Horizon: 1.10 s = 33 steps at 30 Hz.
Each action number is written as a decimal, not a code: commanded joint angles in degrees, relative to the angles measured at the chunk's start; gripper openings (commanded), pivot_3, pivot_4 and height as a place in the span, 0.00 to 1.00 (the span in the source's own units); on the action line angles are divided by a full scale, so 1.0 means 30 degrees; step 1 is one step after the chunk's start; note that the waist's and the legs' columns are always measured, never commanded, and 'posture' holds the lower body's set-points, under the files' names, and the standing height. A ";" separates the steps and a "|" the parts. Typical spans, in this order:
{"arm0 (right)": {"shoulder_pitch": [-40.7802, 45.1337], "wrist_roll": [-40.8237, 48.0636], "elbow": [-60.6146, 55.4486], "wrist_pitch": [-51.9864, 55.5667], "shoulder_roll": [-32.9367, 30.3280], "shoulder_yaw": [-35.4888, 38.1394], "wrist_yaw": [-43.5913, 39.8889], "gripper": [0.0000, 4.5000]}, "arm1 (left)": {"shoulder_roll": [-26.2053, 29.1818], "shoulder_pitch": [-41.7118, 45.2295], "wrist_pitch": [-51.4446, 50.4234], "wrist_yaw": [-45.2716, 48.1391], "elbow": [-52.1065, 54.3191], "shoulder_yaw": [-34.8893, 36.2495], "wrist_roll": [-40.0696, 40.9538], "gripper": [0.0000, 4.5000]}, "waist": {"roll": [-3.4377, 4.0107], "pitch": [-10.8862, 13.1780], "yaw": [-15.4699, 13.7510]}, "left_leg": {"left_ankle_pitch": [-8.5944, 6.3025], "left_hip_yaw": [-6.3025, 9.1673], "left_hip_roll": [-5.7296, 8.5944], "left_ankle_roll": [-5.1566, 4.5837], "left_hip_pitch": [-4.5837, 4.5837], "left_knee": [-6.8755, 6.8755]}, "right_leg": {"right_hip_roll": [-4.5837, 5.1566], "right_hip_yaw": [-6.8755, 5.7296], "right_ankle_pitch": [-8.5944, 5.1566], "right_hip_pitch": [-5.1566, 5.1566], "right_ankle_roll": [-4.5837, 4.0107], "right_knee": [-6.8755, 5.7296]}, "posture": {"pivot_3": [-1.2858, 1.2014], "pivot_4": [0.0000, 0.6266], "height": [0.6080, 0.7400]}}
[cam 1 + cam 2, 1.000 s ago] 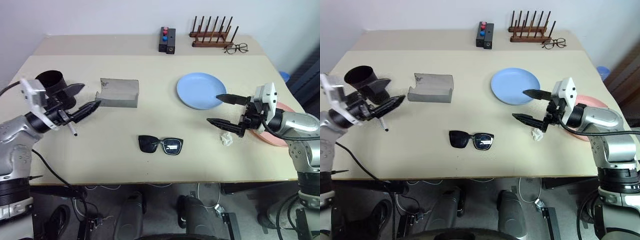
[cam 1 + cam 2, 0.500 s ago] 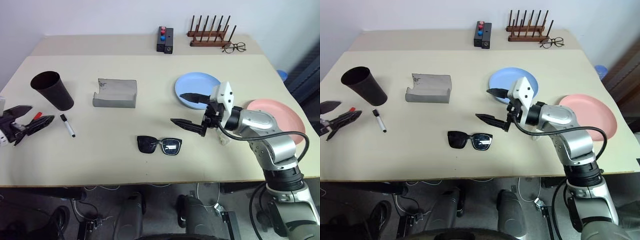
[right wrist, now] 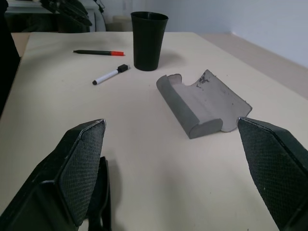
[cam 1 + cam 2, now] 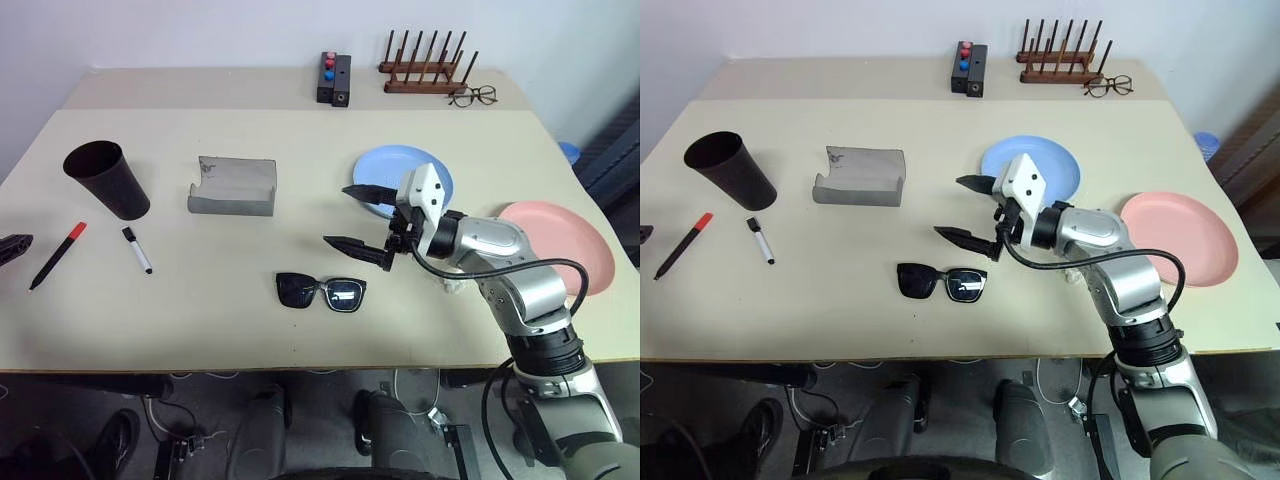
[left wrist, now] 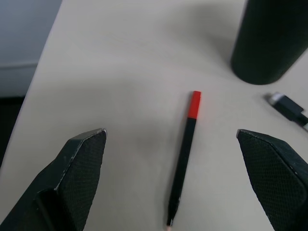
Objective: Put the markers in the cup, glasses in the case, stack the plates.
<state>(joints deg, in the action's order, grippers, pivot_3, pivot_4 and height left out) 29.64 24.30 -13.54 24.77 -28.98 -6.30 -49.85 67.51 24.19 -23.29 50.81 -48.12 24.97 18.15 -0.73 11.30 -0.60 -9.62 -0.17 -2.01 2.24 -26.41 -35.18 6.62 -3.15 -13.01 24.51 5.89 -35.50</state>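
While cup (image 4: 105, 180) stands upright, nothing seen inside; case (image 4: 235, 186) open, unfilled. Red-capped marker (image 4: 57, 255) laid cap toward cup, near desk (image 4: 200, 320) left edge; white marker (image 4: 137, 250) just beside. Sunglasses (image 4: 321, 291) lie crosswise, bare desk around. Right gripper (image 4: 355, 215) fingers spread above them; left gripper (image 5: 178, 185) fingers spread over red-capped marker.
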 commanded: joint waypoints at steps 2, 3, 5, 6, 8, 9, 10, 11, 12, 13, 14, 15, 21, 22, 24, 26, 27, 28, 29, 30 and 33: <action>-0.0081 0.0267 -0.1272 0.0073 -0.0304 0.0632 0.0152 0.99 | -0.0168 0.2034 0.1737 0.1487 -0.3269 -0.1302 -0.1029 1.00 | -0.0007 -0.0004 0.0001 | 0.0005 -0.0008 0.0000 -0.0003 -0.0001 -0.0002 | 0.0000 0.0002 0.0005 0.0000 0.0010 -0.0004 | 0.52 0.24 1.00; -0.0114 0.0303 -0.1425 0.0172 -0.0403 0.0729 0.0202 0.99 | -0.0351 0.2523 0.2034 0.1593 -0.4063 -0.1603 -0.1292 1.00 | -0.0006 -0.0004 -0.0003 | 0.0006 -0.0007 0.0000 -0.0004 -0.0002 -0.0002 | 0.0000 0.0001 0.0010 0.0000 0.0019 -0.0005 | 0.52 0.24 1.00; -0.0178 0.0363 -0.1870 0.0419 -0.0668 0.0932 0.0342 0.99 | -0.0761 0.3417 0.2438 0.1367 -0.5596 -0.2054 -0.1807 1.00 | -0.0010 -0.0006 -0.0013 | 0.0009 -0.0008 0.0000 -0.0005 -0.0001 -0.0002 | 0.0000 0.0002 0.0020 0.0000 0.0038 -0.0011 | 0.52 0.24 1.00; -0.0197 0.0427 -0.2078 0.0541 -0.0762 0.1019 0.0408 0.99 | -0.0908 0.3778 0.2507 0.1229 -0.6174 -0.2110 -0.1901 1.00 | -0.0015 -0.0009 -0.0009 | 0.0010 -0.0008 0.0001 -0.0007 0.0000 -0.0005 | -0.0001 0.0002 0.0031 -0.0001 0.0057 -0.0016 | 0.52 0.24 1.00; -0.0215 0.0497 -0.2416 0.0727 -0.0939 0.1196 0.0506 0.99 | -0.1212 0.4047 0.2738 0.1416 -0.6919 -0.2354 -0.2194 1.00 | -0.0031 -0.0018 -0.0007 | 0.0012 -0.0007 -0.0001 -0.0007 -0.0001 -0.0009 | -0.0003 0.0001 0.0033 -0.0001 0.0061 -0.0022 | 0.52 0.24 1.00; -0.0205 0.0540 -0.2550 0.0812 -0.1002 0.1271 0.0550 0.99 | -0.1373 0.4035 0.2847 0.1479 -0.7181 -0.2557 -0.2429 1.00 | -0.0035 -0.0020 -0.0005 | 0.0012 -0.0006 -0.0001 -0.0007 -0.0002 -0.0011 | -0.0002 0.0001 0.0033 -0.0001 0.0062 -0.0021 | 0.52 0.24 1.00; -0.0182 0.0549 -0.2658 0.0875 -0.1059 0.1345 0.0593 0.99 | -0.1597 0.3979 0.3123 0.1704 -0.7307 -0.2751 -0.2605 1.00 | -0.0035 -0.0021 -0.0005 | 0.0012 -0.0006 -0.0001 -0.0007 -0.0002 -0.0011 | -0.0002 0.0002 0.0033 -0.0002 0.0062 -0.0021 | 0.52 0.24 1.00; -0.0161 0.0545 -0.2735 0.0911 -0.1105 0.1394 0.0621 0.99 | -0.1795 0.3955 0.3222 0.1964 -0.7424 -0.2911 -0.2715 1.00 | -0.0035 -0.0021 -0.0001 | 0.0012 -0.0006 -0.0001 -0.0007 -0.0001 -0.0011 | -0.0002 0.0002 0.0033 -0.0002 0.0061 -0.0021 | 0.52 0.24 1.00; -0.0166 0.0551 -0.2742 0.0899 -0.1161 0.1448 0.0606 0.99 | -0.1926 0.3979 0.3288 0.2128 -0.7496 -0.3002 -0.2779 1.00 | -0.0036 -0.0021 -0.0003 | 0.0012 -0.0007 -0.0001 -0.0006 0.0001 -0.0010 | -0.0001 0.0002 0.0033 -0.0001 0.0061 -0.0020 | 0.52 0.24 1.00; -0.0151 0.0583 -0.2782 0.0940 -0.1202 0.1479 0.0615 0.99 | -0.2083 0.3981 0.3374 0.2137 -0.7567 -0.3096 -0.2882 1.00 | -0.0035 -0.0021 -0.0008 | 0.0012 -0.0005 -0.0004 -0.0006 0.0002 -0.0010 | -0.0002 0.0001 0.0033 -0.0001 0.0060 -0.0024 | 0.52 0.24 1.00; -0.0088 0.0616 -0.2806 0.0993 -0.1230 0.1502 0.0643 1.00 | -0.2294 0.3870 0.3526 0.1954 -0.7679 -0.3280 -0.3112 0.94 | -0.0035 -0.0021 -0.0018 | 0.0011 -0.0006 -0.0004 -0.0006 0.0007 -0.0010 | -0.0001 0.0002 0.0032 -0.0003 0.0057 -0.0026 | 0.52 0.24 1.00; -0.0030 0.0631 -0.2813 0.1022 -0.1247 0.1526 0.0669 1.00 | -0.2464 0.3723 0.3724 0.1645 -0.7773 -0.3503 -0.3403 0.88 | -0.0032 -0.0023 -0.0036 | 0.0011 -0.0005 -0.0004 -0.0006 0.0007 -0.0011 | 0.0001 0.0002 0.0031 -0.0004 0.0055 -0.0026 | 0.52 0.24 1.00; 0.0085 0.0586 -0.2708 0.1079 -0.1388 0.1566 0.0626 1.00 | -0.2211 0.3643 0.3719 0.2200 -0.7826 -0.4029 -0.4065 0.27 | 0.0004 -0.0047 -0.0033 | 0.0012 -0.0010 0.0000 -0.0007 0.0018 -0.0017 | 0.0015 0.0002 0.0030 -0.0021 0.0053 -0.0026 | 0.52 0.24 1.00; 0.0113 0.0576 -0.2672 0.1091 -0.1401 0.1540 0.0616 1.00 | -0.2079 0.3606 0.3645 0.2164 -0.7828 -0.4155 -0.4229 0.17 | 0.0009 -0.0050 -0.0024 | 0.0012 -0.0010 0.0000 -0.0007 0.0021 -0.0016 | 0.0015 0.0003 0.0029 -0.0021 0.0053 -0.0027 | 0.52 0.24 1.00; 0.0146 0.0507 -0.2571 0.1013 -0.1369 0.1467 0.0612 1.00 | -0.1745 0.3635 0.3353 0.2550 -0.7792 -0.4143 -0.4210 0.01 | 0.0012 -0.0052 -0.0006 | 0.0012 -0.0011 0.0000 -0.0007 0.0026 -0.0015 | 0.0014 0.0003 0.0030 -0.0021 0.0055 -0.0032 | 0.52 0.24 1.00; 0.0188 0.0447 -0.2429 0.0915 -0.1294 0.1389 0.0587 1.00 | -0.1383 0.3621 0.3069 0.2978 -0.7672 -0.4231 -0.4288 0.01 | 0.0010 -0.0053 0.0045 | 0.0012 -0.0011 -0.0001 -0.0008 0.0025 -0.0016 | 0.0014 0.0004 0.0029 -0.0021 0.0054 -0.0033 | 0.52 0.24 1.00; 0.0198 0.0398 -0.2339 0.0847 -0.1271 0.1349 0.0557 1.00 | -0.1194 0.3605 0.2829 0.3170 -0.7573 -0.4313 -0.4349 0.01 | 0.0010 -0.0053 0.0086 | 0.0012 -0.0016 -0.0001 -0.0008 0.0026 -0.0015 | 0.0014 0.0006 0.0029 -0.0020 0.0054 -0.0031 | 0.52 0.24 1.00; 0.0204 0.0352 -0.2268 0.0792 -0.1254 0.1311 0.0534 1.00 | -0.1028 0.3547 0.2662 0.3370 -0.7451 -0.4382 -0.4376 0.01 | 0.0010 -0.0053 0.0122 | 0.0012 -0.0016 -0.0001 -0.0008 0.0025 -0.0013 | 0.0014 0.0006 0.0029 -0.0019 0.0054 -0.0030 | 0.52 0.24 1.00; 0.0202 0.0303 -0.2208 0.0735 -0.1232 0.1266 0.0516 1.00 | -0.0789 0.3424 0.2109 0.4092 -0.7227 -0.4521 -0.4333 0.01 | 0.0010 -0.0053 0.0163 | 0.0012 -0.0016 -0.0002 -0.0008 0.0025 -0.0013 | 0.0013 0.0006 0.0029 -0.0019 0.0055 -0.0031 | 0.52 0.24 1.00; 0.0196 0.0281 -0.2173 0.0705 -0.1214 0.1237 0.0501 1.00 | -0.0551 0.3189 0.1660 0.4988 -0.6912 -0.4730 -0.4318 0.01 | 0.0009 -0.0053 0.0209 | 0.0012 -0.0016 -0.0003 -0.0008 0.0025 -0.0011 | 0.0013 0.0006 0.0029 -0.0017 0.0055 -0.0033 | 0.52 0.24 1.00; 0.0125 0.0262 -0.2096 0.0594 -0.1191 0.1195 0.0439 1.00 | 0.0283 0.1420 0.0677 0.8037 -0.4746 -0.5156 -0.3939 0.01 | 0.0010 -0.0053 0.0458 | 0.0012 -0.0017 -0.0004 -0.0008 0.0021 -0.0006 | 0.0014 0.0006 0.0006 -0.0015 0.0015 -0.0025 | 0.52 0.24 1.00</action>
<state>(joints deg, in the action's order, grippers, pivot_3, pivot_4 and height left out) 29.27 24.91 -19.09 27.72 -32.53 -3.59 -48.31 66.79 30.89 -18.89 69.54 -65.01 10.95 6.46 -0.70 11.14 0.78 -9.58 -0.22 -2.02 2.21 -26.35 -35.18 6.66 -3.13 -13.00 24.48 5.92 -35.57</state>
